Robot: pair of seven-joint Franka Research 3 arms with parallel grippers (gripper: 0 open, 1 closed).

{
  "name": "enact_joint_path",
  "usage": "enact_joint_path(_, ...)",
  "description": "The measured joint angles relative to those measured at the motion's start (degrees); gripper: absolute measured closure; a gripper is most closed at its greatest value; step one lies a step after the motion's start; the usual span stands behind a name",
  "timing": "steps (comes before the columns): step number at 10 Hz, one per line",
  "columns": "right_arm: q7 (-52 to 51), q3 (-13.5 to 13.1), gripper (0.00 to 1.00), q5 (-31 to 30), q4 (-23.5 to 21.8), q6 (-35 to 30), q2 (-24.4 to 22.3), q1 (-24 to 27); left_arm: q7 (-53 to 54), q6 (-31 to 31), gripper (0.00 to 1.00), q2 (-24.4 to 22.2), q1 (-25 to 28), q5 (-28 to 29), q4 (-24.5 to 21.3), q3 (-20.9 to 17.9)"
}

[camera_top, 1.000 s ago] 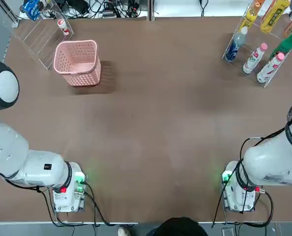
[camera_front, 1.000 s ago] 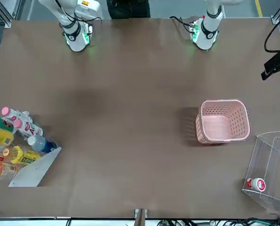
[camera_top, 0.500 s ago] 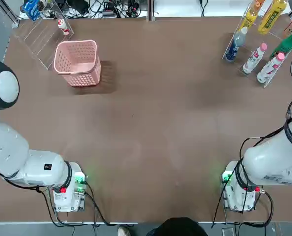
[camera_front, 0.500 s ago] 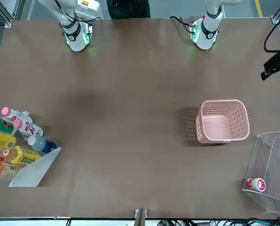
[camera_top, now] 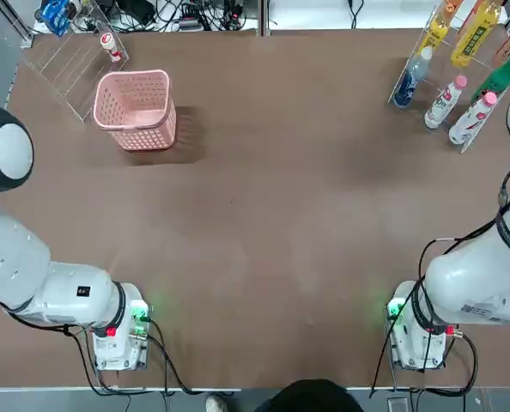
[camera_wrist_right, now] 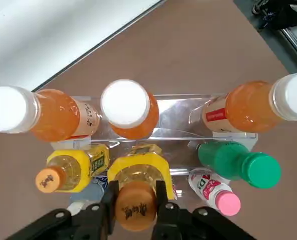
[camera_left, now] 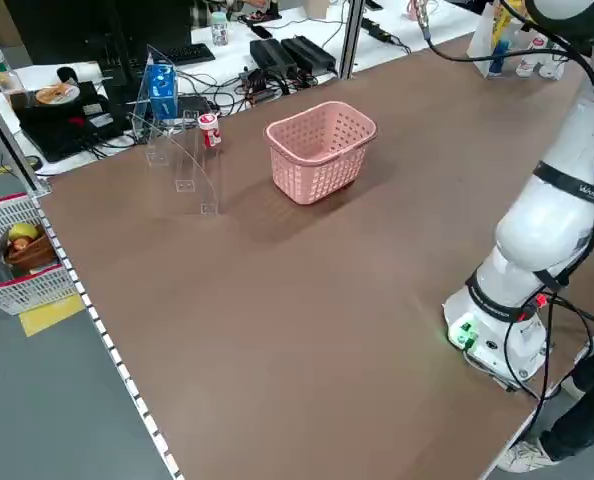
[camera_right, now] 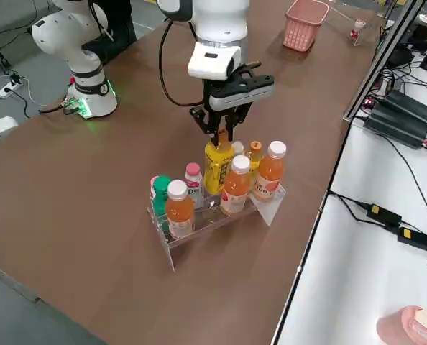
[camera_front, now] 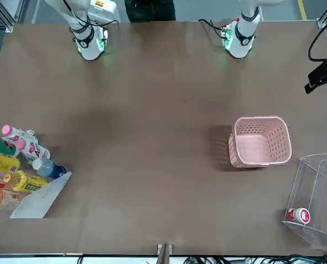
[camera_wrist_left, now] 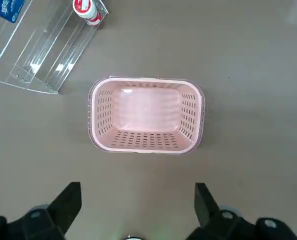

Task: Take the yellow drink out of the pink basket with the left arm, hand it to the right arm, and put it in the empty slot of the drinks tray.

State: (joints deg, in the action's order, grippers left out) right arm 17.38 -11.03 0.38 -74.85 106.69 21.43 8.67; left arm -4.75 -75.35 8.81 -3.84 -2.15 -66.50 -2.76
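The yellow drink stands upright among the other bottles in the clear drinks tray. My right gripper is shut on its neck. In the right wrist view the fingers clamp just below its orange cap. Its base is hidden, so I cannot tell whether it rests on the tray. The pink basket holds nothing. My left gripper hangs open high above it. The basket sits at the table's far left and the yellow drink at the far right.
A clear acrylic stand with a small red-and-white bottle stands behind the basket. Orange, green, pink-capped and blue bottles crowd the tray around the yellow one. A person is at the table's near edge.
The yellow drink has shifted slightly in the tray, still in the right gripper. The left arm and the basket have not moved.
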Motion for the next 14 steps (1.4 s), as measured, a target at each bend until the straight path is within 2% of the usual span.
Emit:
enact_joint_path(5,0.0,0.1,0.66,0.0,-5.2,5.0,0.4,0.0,0.0,0.0,0.0,0.0,0.0,0.0,0.0,0.0)
enact_joint_path(14,0.0,0.3,0.66,0.0,-8.9,6.8,1.1,0.0,0.0,-0.1,0.0,0.0,-0.7,0.0,0.0,-0.6)
